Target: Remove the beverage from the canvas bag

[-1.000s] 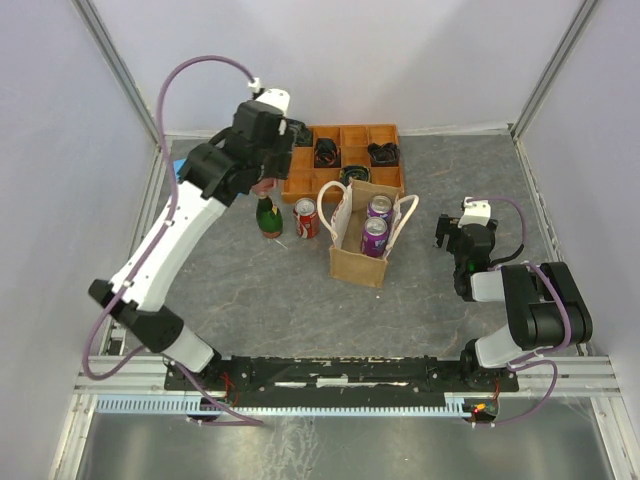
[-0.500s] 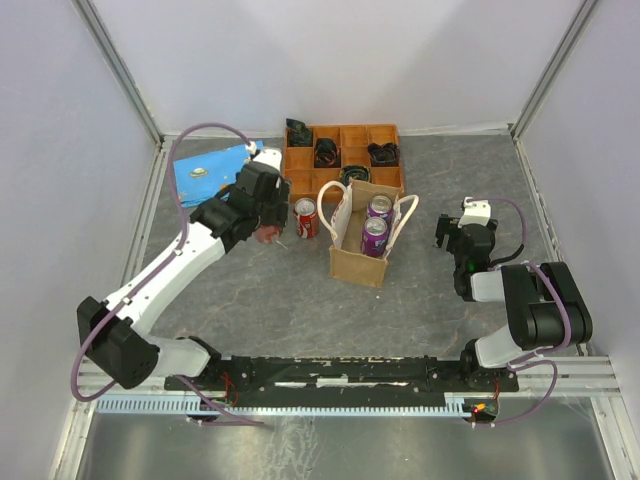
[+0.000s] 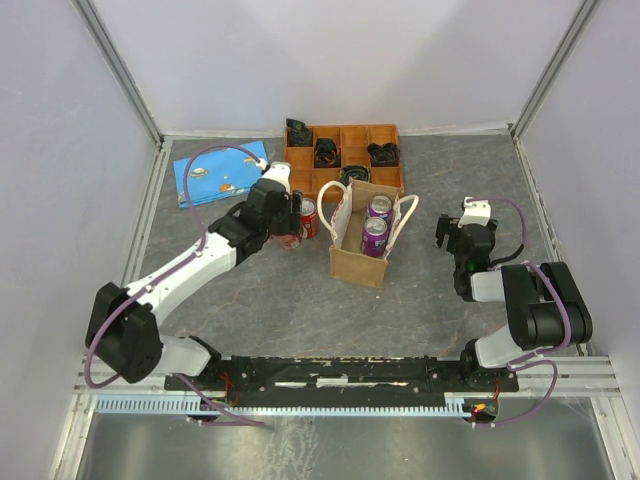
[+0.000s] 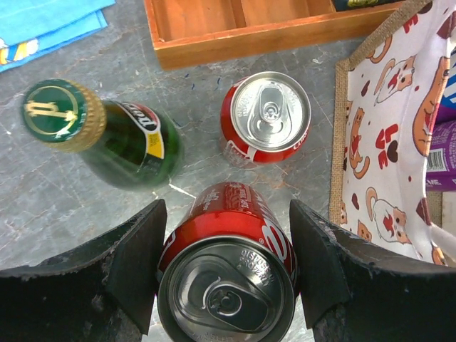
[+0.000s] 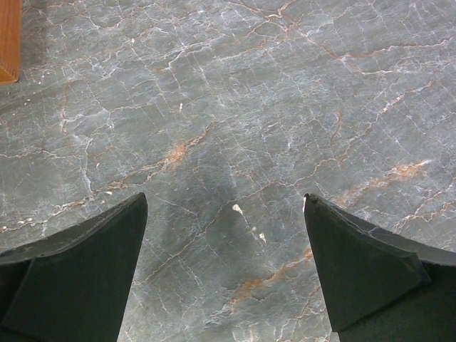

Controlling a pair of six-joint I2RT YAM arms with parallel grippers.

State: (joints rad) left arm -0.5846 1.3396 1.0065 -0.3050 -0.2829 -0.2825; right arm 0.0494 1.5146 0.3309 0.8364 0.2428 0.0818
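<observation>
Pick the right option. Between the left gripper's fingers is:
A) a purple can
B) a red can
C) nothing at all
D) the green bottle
B: in the left wrist view, the left gripper has a finger on each side of a red can. The green bottle stands apart from it, and the purple cans are in the canvas bag.

Overhead and close left-wrist views share canvas bag [image 3: 358, 264].

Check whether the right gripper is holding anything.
No, the right gripper is open, and only the table shows between its fingers.
</observation>
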